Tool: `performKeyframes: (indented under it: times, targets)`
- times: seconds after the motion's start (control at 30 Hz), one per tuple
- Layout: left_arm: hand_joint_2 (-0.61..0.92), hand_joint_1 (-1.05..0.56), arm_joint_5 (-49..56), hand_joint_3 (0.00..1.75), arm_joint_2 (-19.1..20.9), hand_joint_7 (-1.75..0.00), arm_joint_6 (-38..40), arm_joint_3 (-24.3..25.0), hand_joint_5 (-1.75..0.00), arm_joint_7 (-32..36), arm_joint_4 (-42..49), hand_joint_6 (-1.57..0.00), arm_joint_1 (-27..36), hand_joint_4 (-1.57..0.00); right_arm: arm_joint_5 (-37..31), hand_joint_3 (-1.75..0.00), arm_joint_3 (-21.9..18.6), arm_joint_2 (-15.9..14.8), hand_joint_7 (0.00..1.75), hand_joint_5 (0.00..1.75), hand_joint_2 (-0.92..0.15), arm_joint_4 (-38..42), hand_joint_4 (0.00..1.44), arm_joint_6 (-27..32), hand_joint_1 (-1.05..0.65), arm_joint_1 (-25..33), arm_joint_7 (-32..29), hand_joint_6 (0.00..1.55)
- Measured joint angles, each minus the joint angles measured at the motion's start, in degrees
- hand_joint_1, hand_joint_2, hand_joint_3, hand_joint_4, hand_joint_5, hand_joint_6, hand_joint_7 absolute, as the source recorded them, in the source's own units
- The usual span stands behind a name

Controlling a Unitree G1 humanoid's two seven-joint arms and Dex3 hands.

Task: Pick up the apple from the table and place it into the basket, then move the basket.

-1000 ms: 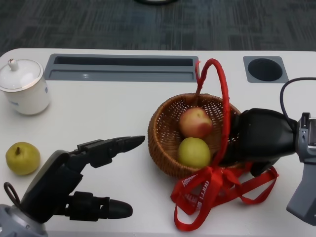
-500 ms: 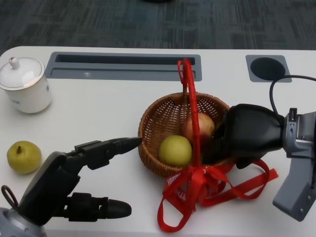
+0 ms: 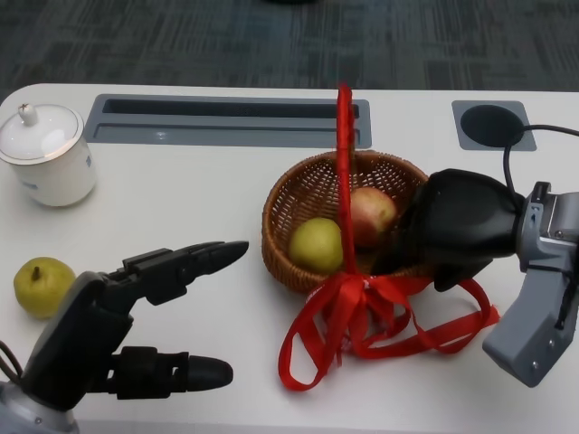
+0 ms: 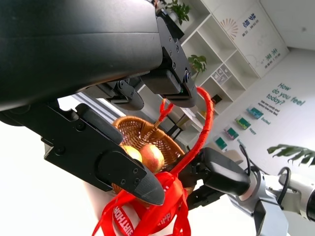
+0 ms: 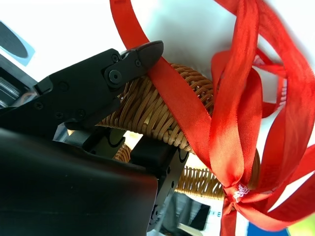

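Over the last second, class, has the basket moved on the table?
Yes. Against the grey slot, the basket slid towards the robot's left, then edged back and away, gripped by the right hand.

L hand point(image 4: 106, 142) empty; apple point(image 4: 152, 157) in basket point(image 4: 140, 133).

Bare table point(image 3: 181, 190) between cup point(image 3: 45, 155), pear point(image 3: 41, 286), basket point(image 3: 289, 203); ribbon point(image 3: 362, 316) sprawls in front.

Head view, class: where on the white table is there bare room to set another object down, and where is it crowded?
Bare white table lies between the white lidded ceramic cup, the grey recessed slot and the woven wicker basket. Crowded: the right hand grips the basket, with red ribbon trailing in front; the left hand is beside the yellow-green pear.
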Motion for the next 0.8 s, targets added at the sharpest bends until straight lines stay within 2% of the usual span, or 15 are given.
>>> performKeyframes:
  times: [0.23, 0.4, 0.5, 0.7, 0.8]
  targets:
    - [0.69, -0.53, 0.4, 0.00, -0.4, -0.01, -0.4, 0.5, -0.01, 0.5, 0.0, -0.64, 0.0, -0.65, 2.3, -0.01, -2.6, -0.2, 0.01, 0.04, -0.83, 1.1, 1.15, 1.1, -0.28, 0.1, 4.0, 1.04]
    - [0.70, -0.53, 0.6, 0.00, -0.4, 0.00, -1.3, 0.9, 0.00, 1.1, 0.1, -0.64, 0.3, -0.66, 4.4, -0.02, -5.0, 0.0, 0.01, 0.05, -0.88, 2.2, 1.18, 5.0, -0.28, 0.6, 7.5, 1.04]
    - [0.69, -0.54, 0.6, 0.00, -0.4, 0.00, -1.4, 1.3, -0.01, 1.2, 0.0, -0.65, 1.2, -0.66, 6.5, -0.04, -6.9, 0.4, 0.00, 0.03, -0.91, 3.1, 1.16, 8.4, -0.31, 1.0, 10.9, 1.01]
    - [0.68, -0.55, 0.6, 0.00, -0.4, -0.01, -2.1, 2.3, -0.01, 1.4, -0.7, -0.67, 3.8, -0.68, 11.3, -0.05, -11.4, 1.7, 0.00, 0.01, -0.92, 4.2, 1.10, 17.0, -0.23, 1.5, 19.3, 0.97]
    - [0.68, -0.56, 0.6, 0.00, -0.4, -0.01, -3.2, 2.9, -0.01, 1.6, -1.0, -0.67, 5.4, -0.68, 13.4, -0.03, -13.6, 2.3, 0.00, 0.02, -0.87, 4.7, 1.12, 21.9, -0.19, 1.6, 24.0, 0.96]
